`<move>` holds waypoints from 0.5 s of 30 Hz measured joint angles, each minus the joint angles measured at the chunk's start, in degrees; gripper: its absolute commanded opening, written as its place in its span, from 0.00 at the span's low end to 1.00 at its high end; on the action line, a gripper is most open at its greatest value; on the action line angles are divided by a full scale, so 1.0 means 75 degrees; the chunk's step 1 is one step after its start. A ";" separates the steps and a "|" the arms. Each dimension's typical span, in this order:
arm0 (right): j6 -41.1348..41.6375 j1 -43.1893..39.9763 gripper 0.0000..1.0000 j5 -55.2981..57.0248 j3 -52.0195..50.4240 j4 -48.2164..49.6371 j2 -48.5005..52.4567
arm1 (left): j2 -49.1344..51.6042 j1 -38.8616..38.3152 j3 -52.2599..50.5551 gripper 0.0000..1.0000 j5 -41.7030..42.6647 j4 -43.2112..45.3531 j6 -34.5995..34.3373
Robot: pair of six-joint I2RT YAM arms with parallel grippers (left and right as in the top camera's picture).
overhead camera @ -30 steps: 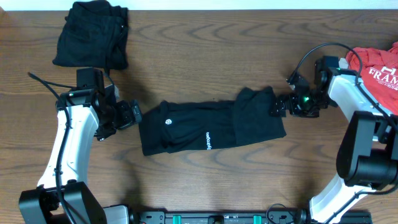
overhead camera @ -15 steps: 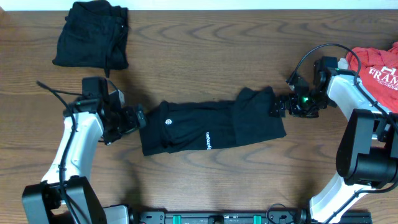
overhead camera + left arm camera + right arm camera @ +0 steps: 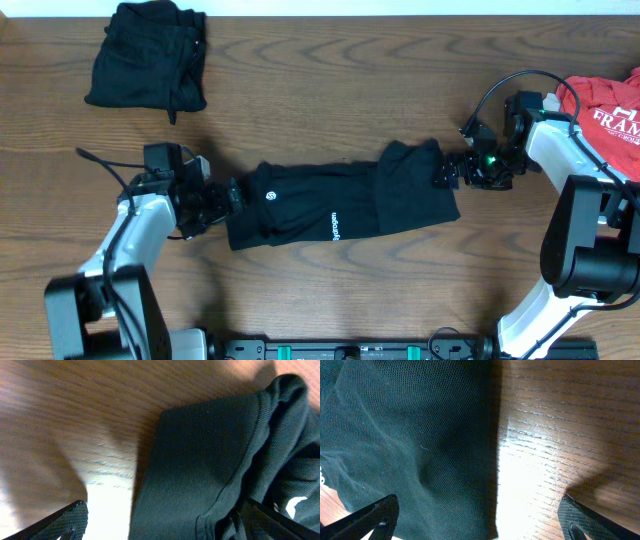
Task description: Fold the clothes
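Two arms face one black top [image 3: 340, 205] from either end.

At your far left, toward the back of the table [image 3: 330, 90], a black pile [image 3: 147, 55] lies bunched, well apart from both arms.

Next comes your left gripper [image 3: 228, 195], at the left end of the black top with its jaws wide apart. In the left wrist view one finger [image 3: 70, 517] is over bare wood and the other is over the cloth, so the top's edge runs between them. Nothing is pinched.

The black top lies flat across the middle of the table. Its round white logo [image 3: 270, 197] is near the left end and its white lettering [image 3: 334, 224] is near the middle. A second layer overlaps at the right end.

Your right gripper [image 3: 447, 170] sits at that right end, jaws also spread. In its wrist view the cloth's edge passes between them, and nothing is gripped.

At your far right, a red tee [image 3: 605, 110] with white letters lies beside the right arm, cut off by the frame.
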 measured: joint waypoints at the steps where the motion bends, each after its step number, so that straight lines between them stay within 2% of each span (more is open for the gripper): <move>1: 0.0000 0.0000 0.99 -0.0006 0.0000 -0.0003 0.0000 | 0.0119 0.0000 -0.0023 0.98 0.0137 0.0085 0.0009; 9: 0.0000 0.0000 0.99 -0.0015 -0.0006 -0.0163 0.0000 | 0.0627 0.0041 0.0166 0.98 0.1437 0.0659 0.0117; 15: 0.0000 0.0000 0.99 -0.0032 -0.0006 -0.0163 0.0000 | 0.0816 0.0047 0.0230 0.98 0.2133 0.0233 0.0149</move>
